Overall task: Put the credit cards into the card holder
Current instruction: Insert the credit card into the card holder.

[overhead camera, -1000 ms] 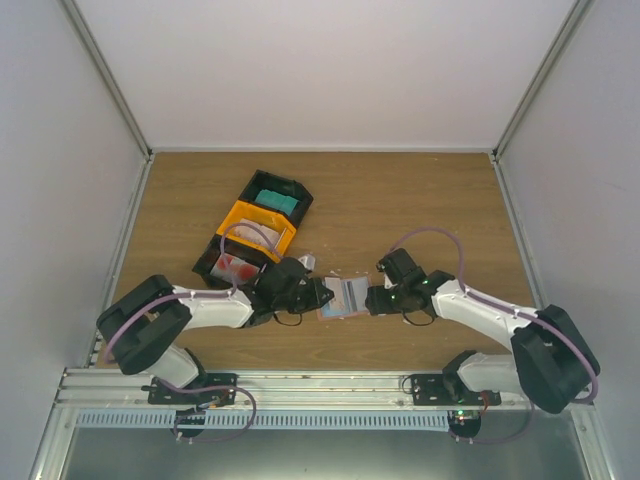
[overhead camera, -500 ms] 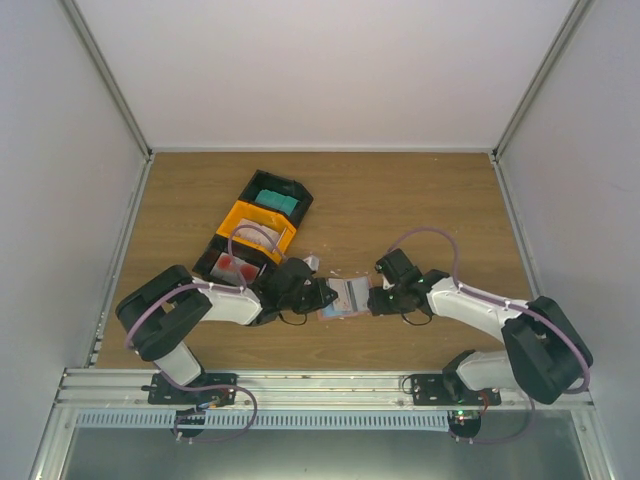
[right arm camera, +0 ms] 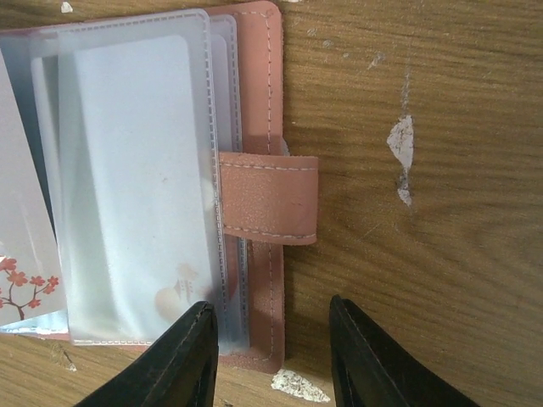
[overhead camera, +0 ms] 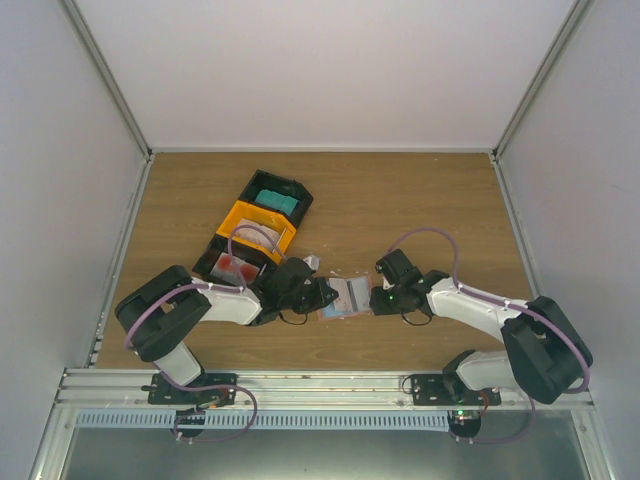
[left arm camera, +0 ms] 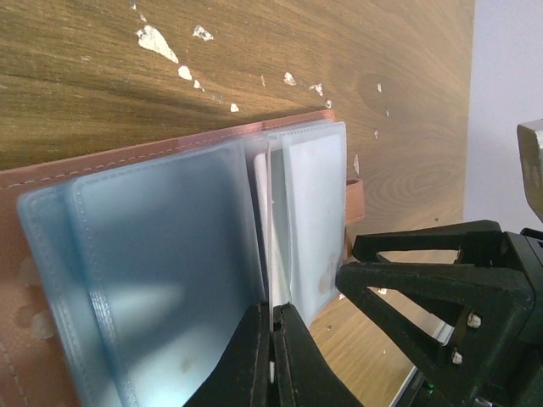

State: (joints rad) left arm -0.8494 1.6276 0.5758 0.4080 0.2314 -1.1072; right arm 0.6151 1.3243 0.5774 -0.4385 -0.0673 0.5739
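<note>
The salmon-pink card holder (overhead camera: 346, 297) lies open on the table between my grippers, its clear sleeves (left arm camera: 161, 254) fanned out. My left gripper (overhead camera: 322, 294) is shut on a thin pale card (left arm camera: 270, 246), held edge-on between two sleeves. In the left wrist view, the left gripper (left arm camera: 271, 339) has its jaws pressed together on the card's near edge. My right gripper (right arm camera: 271, 343) is open, its jaws straddling the holder's right edge (right arm camera: 259, 102) below the strap tab (right arm camera: 267, 199). A pale card with a red blossom print (right arm camera: 21, 271) shows at the left edge of the right wrist view.
Three bins stand in a diagonal row at back left: a black bin with teal cards (overhead camera: 274, 197), an orange bin (overhead camera: 257, 228) and a black bin with red cards (overhead camera: 235, 266). Small white scraps (left arm camera: 157, 41) lie on the wood. Grey walls enclose the table.
The left arm's elbow has swung right and forward since a second ago, and the right arm has shifted a little left. Both grippers stay at the holder, and nothing moved in the last half second.
</note>
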